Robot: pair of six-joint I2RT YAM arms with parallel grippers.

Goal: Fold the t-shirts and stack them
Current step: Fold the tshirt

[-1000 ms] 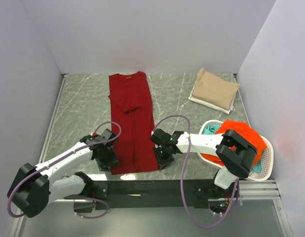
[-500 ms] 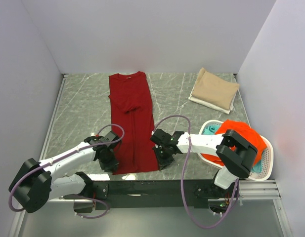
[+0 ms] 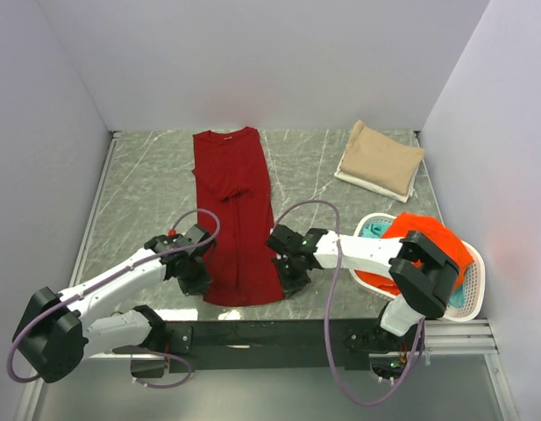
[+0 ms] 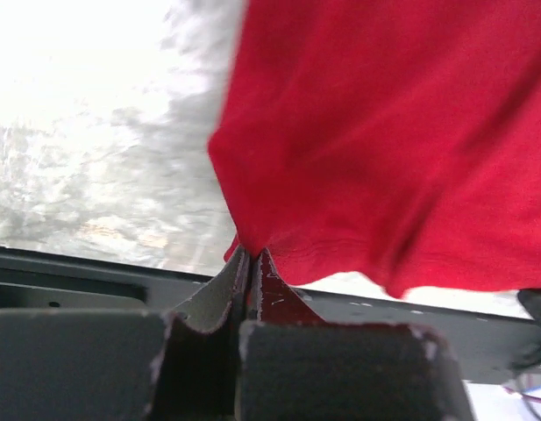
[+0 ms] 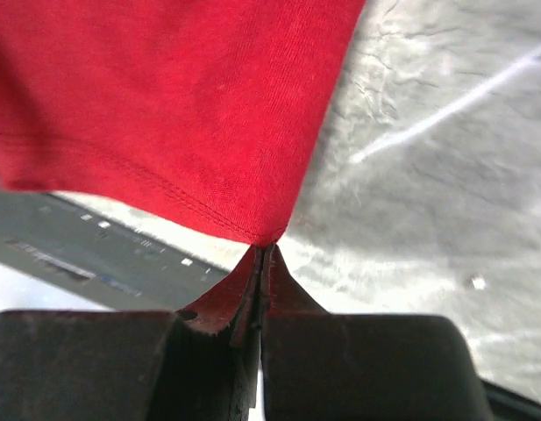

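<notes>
A dark red t-shirt [image 3: 237, 210] lies as a long narrow strip down the middle of the table, neck at the far end. My left gripper [image 3: 202, 282] is shut on its near left hem corner [image 4: 244, 239], and the cloth rises from the closed fingertips. At the near right hem corner [image 5: 268, 235], my right gripper [image 3: 282, 279] is shut on the cloth in the same way. A folded tan t-shirt [image 3: 380, 160] rests at the far right. Orange-red [image 3: 435, 239] and teal [image 3: 372, 231] t-shirts fill the basket.
The white laundry basket [image 3: 467, 303] stands at the near right beside the right arm. The table's dark front rail [image 3: 252, 331] runs just behind both grippers. White walls close in the marbled table [image 3: 147, 193] on three sides.
Both grippers closed on the hem corners of the dark red t-shirt. The left gripper slid right and slightly away onto the cloth; the near hem is now a little bunched and lifted.
</notes>
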